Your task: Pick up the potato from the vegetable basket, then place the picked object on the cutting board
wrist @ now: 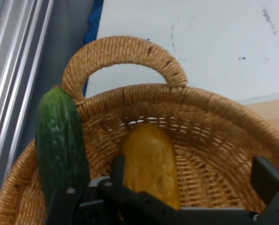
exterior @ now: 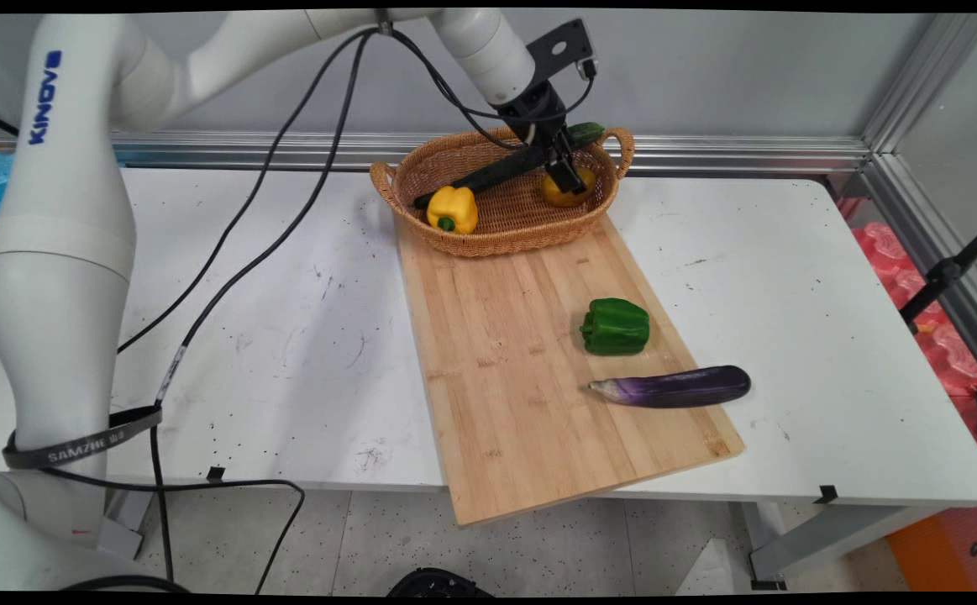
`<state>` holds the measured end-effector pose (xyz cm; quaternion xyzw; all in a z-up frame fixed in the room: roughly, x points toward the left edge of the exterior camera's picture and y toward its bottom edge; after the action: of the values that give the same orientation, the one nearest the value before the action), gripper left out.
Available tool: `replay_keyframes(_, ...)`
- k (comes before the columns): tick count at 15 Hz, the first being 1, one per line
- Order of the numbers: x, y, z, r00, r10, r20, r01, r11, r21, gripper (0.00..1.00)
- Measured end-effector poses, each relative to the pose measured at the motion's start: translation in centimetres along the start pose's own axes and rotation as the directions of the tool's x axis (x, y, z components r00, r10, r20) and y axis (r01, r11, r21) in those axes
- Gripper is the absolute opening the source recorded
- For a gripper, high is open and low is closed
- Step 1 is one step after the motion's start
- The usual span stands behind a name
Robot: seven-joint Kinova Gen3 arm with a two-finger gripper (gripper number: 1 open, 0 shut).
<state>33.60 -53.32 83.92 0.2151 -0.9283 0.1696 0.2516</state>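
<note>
My gripper [exterior: 566,176] is lowered into the right end of a wicker basket [exterior: 454,244], open, just over a yellow-orange fruit [exterior: 576,195]. In the hand view the fruit [wrist: 151,164] lies on the basket floor [wrist: 209,173] between the fingers, close against the left finger [wrist: 118,169], while the right finger [wrist: 268,180] stands well apart from it. A long dark green cucumber [exterior: 496,170] leans across the basket, its tip resting on the rim by the handle [wrist: 123,51]; in the hand view the cucumber [wrist: 59,140] is just left of the gripper [wrist: 193,174].
A yellow bell pepper [exterior: 452,208] sits in the basket's left part. On the wooden cutting board [exterior: 496,378] in front of the basket lie a green bell pepper [exterior: 615,326] and a purple eggplant [exterior: 673,387]. Black cables [exterior: 286,218] hang over the table's left half.
</note>
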Motion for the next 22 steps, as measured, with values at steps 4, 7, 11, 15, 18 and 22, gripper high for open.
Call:
replay_keyframes(4, -0.7, -1.2, 2.1, 1.0, 0.013, -0.002, -0.013, 1.0, 0.006, 1.0)
replay_keyframes(7, -1.3, -1.7, 3.4, 1.0, 0.017, -0.004, -0.017, 1.0, 0.004, 1.0)
replay_keyframes(11, -1.9, -2.1, 4.7, 1.0, 0.021, -0.006, -0.021, 1.0, 0.001, 1.0)
replay_keyframes(15, -2.4, -2.4, 5.8, 1.0, 0.023, -0.007, -0.023, 1.0, 0.0, 1.0)
replay_keyframes(18, -2.8, -2.5, 6.4, 1.0, 0.023, -0.01, -0.023, 1.0, -0.002, 0.0)
replay_keyframes(22, -2.9, -2.2, 6.9, 1.0, 0.022, -0.015, -0.022, 1.0, -0.016, 0.0)
